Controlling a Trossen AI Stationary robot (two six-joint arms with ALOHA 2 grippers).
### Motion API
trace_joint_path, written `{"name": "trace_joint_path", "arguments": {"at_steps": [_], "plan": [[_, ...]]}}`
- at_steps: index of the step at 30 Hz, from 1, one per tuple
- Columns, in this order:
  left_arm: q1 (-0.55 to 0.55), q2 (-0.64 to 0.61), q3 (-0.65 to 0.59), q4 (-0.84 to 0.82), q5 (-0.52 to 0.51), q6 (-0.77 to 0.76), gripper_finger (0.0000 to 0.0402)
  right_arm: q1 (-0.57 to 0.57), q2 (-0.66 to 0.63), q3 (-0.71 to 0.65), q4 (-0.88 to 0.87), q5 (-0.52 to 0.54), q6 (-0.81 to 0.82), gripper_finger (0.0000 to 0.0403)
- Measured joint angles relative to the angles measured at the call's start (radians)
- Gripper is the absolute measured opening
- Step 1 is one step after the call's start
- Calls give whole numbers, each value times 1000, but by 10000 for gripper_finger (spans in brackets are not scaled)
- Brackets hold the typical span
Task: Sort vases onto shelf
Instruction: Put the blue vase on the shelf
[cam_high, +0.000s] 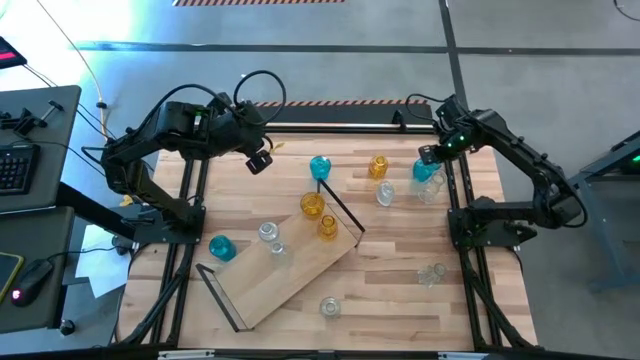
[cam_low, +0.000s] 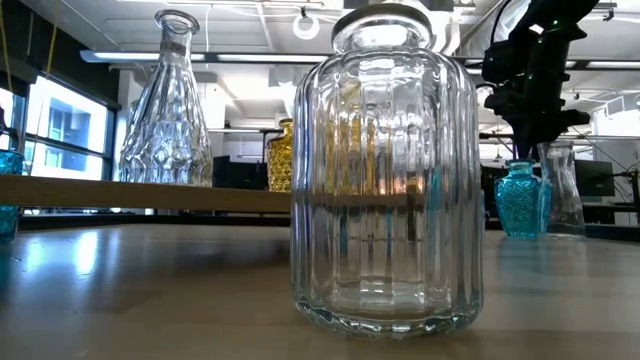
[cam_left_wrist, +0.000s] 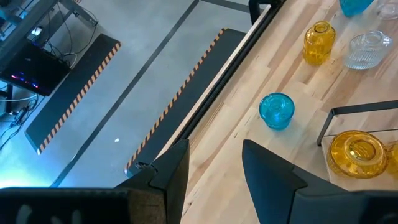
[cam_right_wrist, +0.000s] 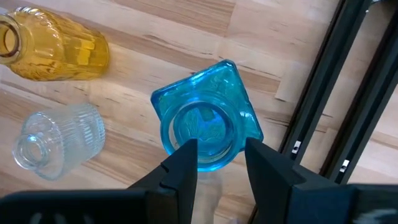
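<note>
My right gripper (cam_high: 428, 155) hangs open at the table's far right, fingers pointing down just above the mouth of a teal square vase (cam_right_wrist: 205, 124) standing on the table. I see no touch in the low view, where the gripper (cam_low: 525, 150) ends above the vase (cam_low: 521, 200). My left gripper (cam_high: 258, 160) waits open, raised over the far left (cam_left_wrist: 214, 149). The shelf (cam_high: 300, 270) lies slantwise mid-table, carrying two amber vases (cam_high: 312, 205) and one clear one (cam_high: 268, 233). Other vases stand on the tabletop: teal (cam_high: 320, 167), amber (cam_high: 378, 166), clear (cam_high: 385, 193).
A clear vase (cam_high: 430, 190) stands close beside the teal one under my right gripper. More loose vases: teal (cam_high: 221, 247) at the left, clear (cam_high: 330, 307) near the front, clear (cam_high: 432, 273) at the right. Black frame posts (cam_high: 455, 200) run along both table sides.
</note>
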Motion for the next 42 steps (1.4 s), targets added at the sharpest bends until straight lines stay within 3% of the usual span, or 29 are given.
{"name": "trace_joint_path", "arguments": {"at_steps": [13,20,30,36,42], "plan": [[0,0,0,0,0,0,140,0,62,1,2,-29,16,117],[0,0,0,0,0,1,140,37,90,1,-6,21,17,114],[0,0,0,-1,0,18,140,42,90,1,61,45,-14,11],[0,0,0,-1,0,18,140,42,90,1,86,46,-14,22],[0,0,0,-1,0,18,140,57,81,2,106,44,-31,6]]}}
